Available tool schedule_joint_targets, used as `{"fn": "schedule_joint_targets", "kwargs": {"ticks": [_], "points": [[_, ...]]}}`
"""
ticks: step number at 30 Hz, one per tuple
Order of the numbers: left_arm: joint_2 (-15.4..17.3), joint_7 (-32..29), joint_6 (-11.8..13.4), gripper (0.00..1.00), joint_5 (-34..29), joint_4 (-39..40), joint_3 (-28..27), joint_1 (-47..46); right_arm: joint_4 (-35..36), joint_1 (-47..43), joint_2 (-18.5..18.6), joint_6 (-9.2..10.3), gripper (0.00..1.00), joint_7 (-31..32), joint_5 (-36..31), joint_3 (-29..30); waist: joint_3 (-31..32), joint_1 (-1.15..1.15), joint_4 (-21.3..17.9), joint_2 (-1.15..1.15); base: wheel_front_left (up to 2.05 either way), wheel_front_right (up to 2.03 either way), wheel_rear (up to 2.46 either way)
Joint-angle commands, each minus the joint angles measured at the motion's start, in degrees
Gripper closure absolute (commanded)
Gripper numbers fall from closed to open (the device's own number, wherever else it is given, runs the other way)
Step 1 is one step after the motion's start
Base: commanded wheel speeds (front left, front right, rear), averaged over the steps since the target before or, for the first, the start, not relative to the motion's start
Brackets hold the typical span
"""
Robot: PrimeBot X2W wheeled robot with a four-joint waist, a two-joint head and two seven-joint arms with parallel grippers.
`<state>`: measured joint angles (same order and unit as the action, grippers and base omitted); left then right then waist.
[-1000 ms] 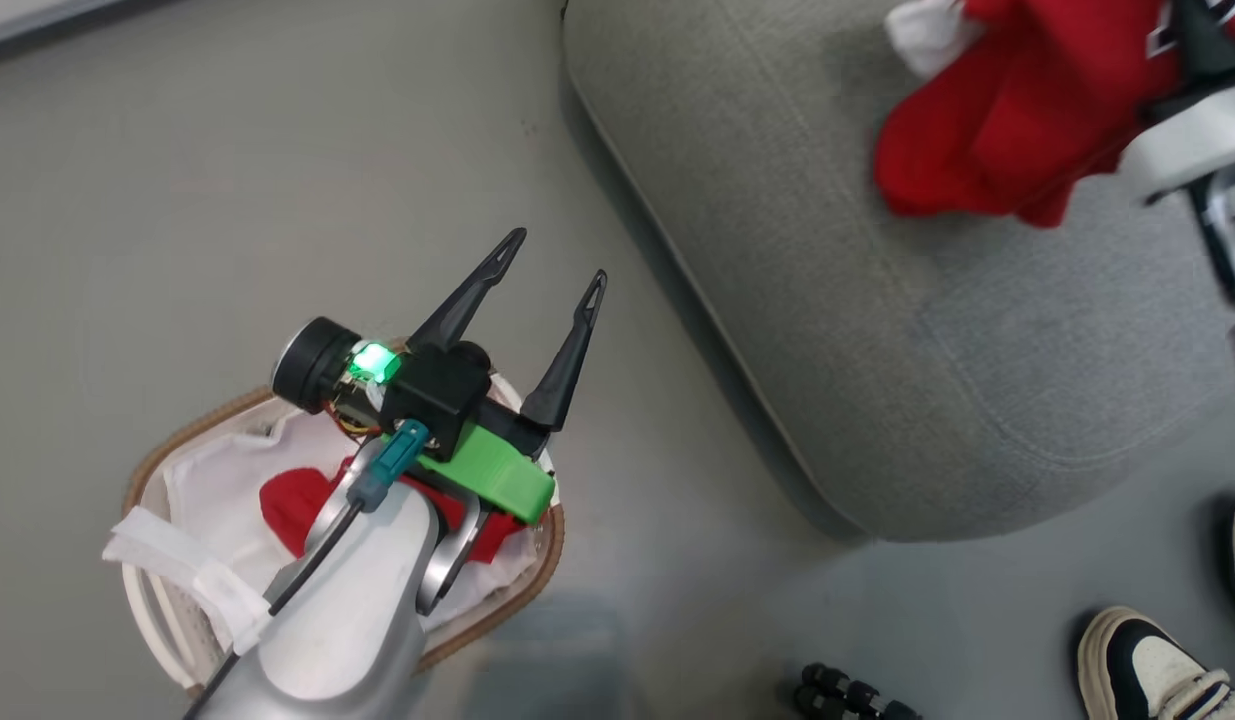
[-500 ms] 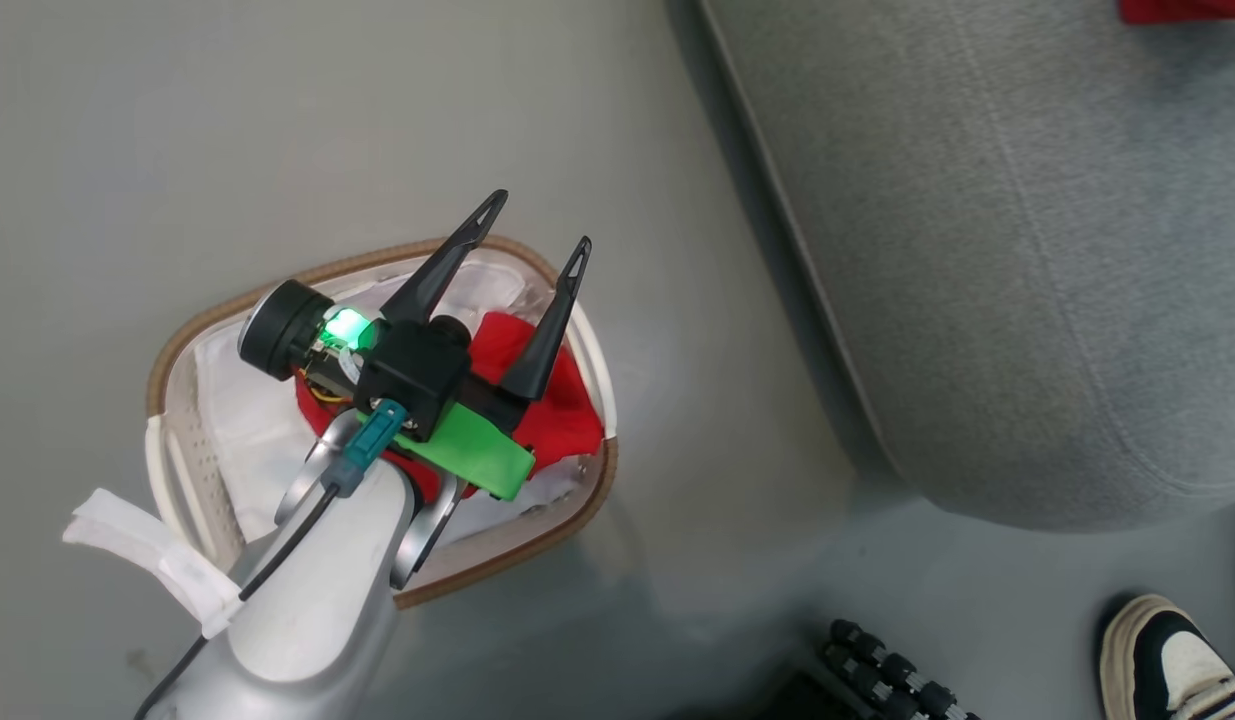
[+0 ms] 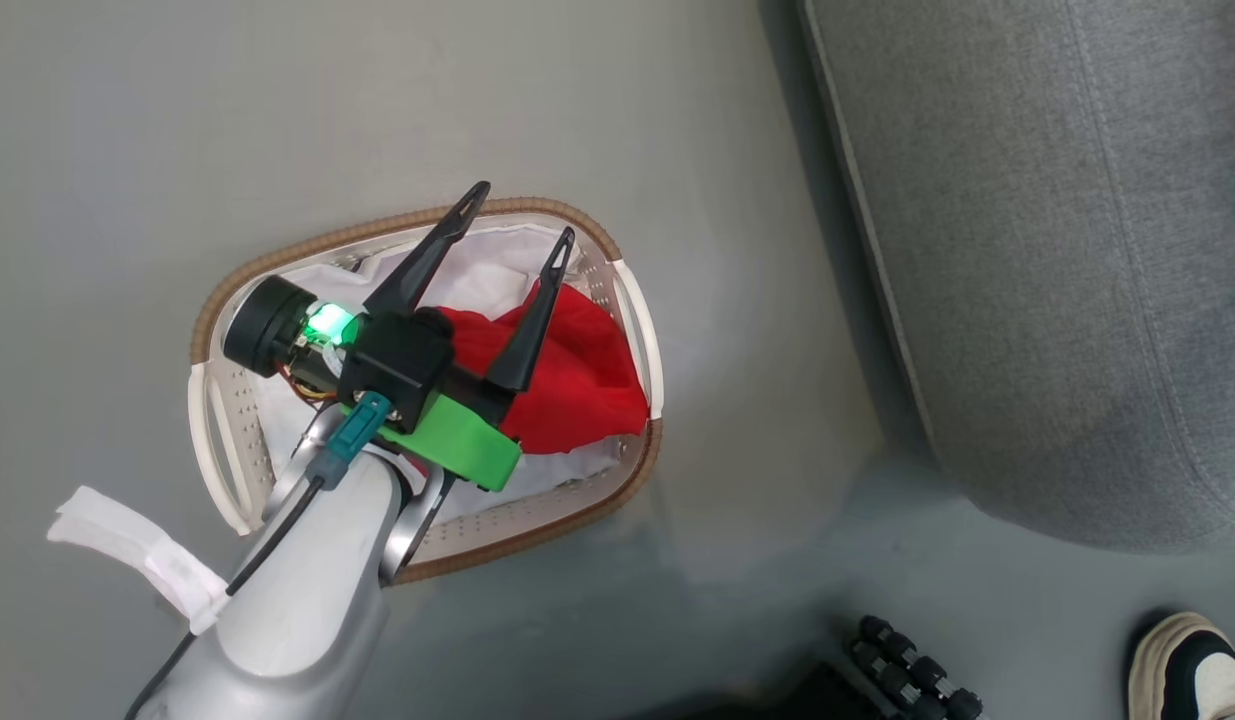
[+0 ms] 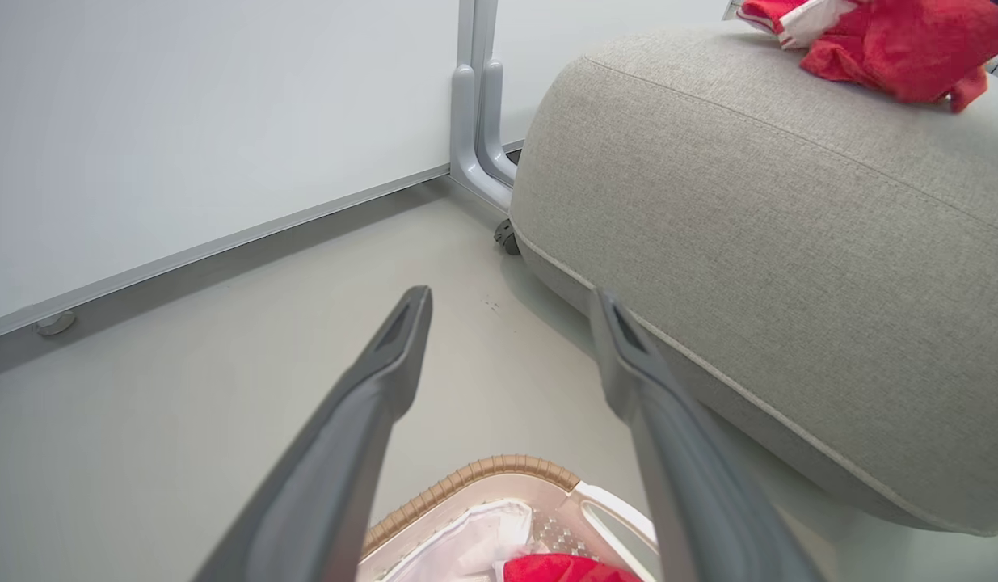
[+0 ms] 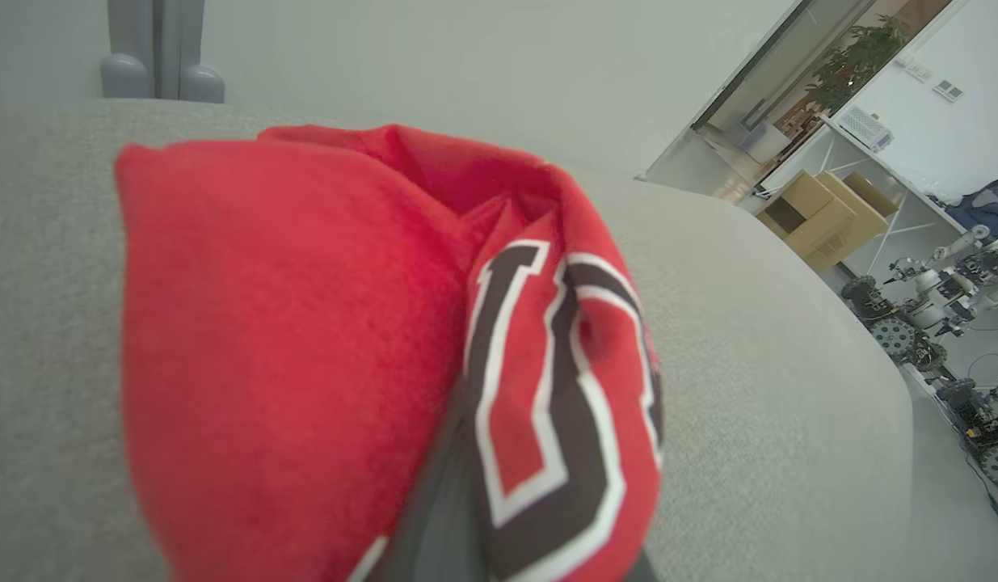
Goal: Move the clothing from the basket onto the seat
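**A:** Where is the clothing?

**B:** It's in two places. The plain red piece (image 3: 577, 385) lies in the basket (image 3: 645, 335), left of centre in the head view. It is bunched toward the basket's right side, on the white liner (image 3: 487, 255). The jersey (image 5: 305, 339) is up on the seat (image 3: 1057, 250), which takes the right side of the head view. In my left wrist view the jersey sits at the upper right corner, on top of the seat.

**A:** And your end effectors?

**B:** My left end effector (image 3: 522, 210) hangs over the basket with its fingers spread wide and nothing between them. In its own wrist view the fingers point out past the basket's brown rim, toward the floor (image 4: 224, 388) and the seat's rounded side. My right end effector (image 5: 438, 525) is buried in the jersey. One dark finger shows at the bottom of the right wrist view, with red cloth and black-and-white lettering folded over it. I cannot tell whether it grips the cloth.

**A:** Anything else?

**B:** A person's shoe (image 3: 1192, 670) is on the floor at the lower right corner of the head view, well apart from the basket
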<state>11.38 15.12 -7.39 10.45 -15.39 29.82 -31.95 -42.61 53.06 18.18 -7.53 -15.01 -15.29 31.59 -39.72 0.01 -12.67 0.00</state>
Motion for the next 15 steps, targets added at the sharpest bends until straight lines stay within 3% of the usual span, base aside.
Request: {"fn": "schedule_joint_targets", "kwargs": {"ticks": [1, 8, 15], "points": [[0.3, 0.1, -0.1, 0.00, 0.0, -0.4, -0.3, 0.7, -0.1, -1.8, -0.6, 0.08, 0.00, -0.2, -0.6, 0.7, 0.9, -0.01, -0.5, 0.00, 0.00, 0.00, 0.00], [-0.4, 0.1, -0.1, 0.00, 0.2, -1.5, -1.6, 2.6, 1.0, -9.4, -4.3, 0.08, 0.00, -0.2, 0.2, 3.5, 4.8, -0.01, -1.6, 0.00, 0.00, 0.00, 0.00], [-1.5, 0.0, -0.1, 0.00, 0.5, -2.4, -3.7, 5.5, 4.3, -17.0, -6.7, 0.08, 0.00, -0.2, 1.8, 2.0, 9.7, -0.01, -1.9, 0.00, 0.00, 0.00, 0.00]]}}
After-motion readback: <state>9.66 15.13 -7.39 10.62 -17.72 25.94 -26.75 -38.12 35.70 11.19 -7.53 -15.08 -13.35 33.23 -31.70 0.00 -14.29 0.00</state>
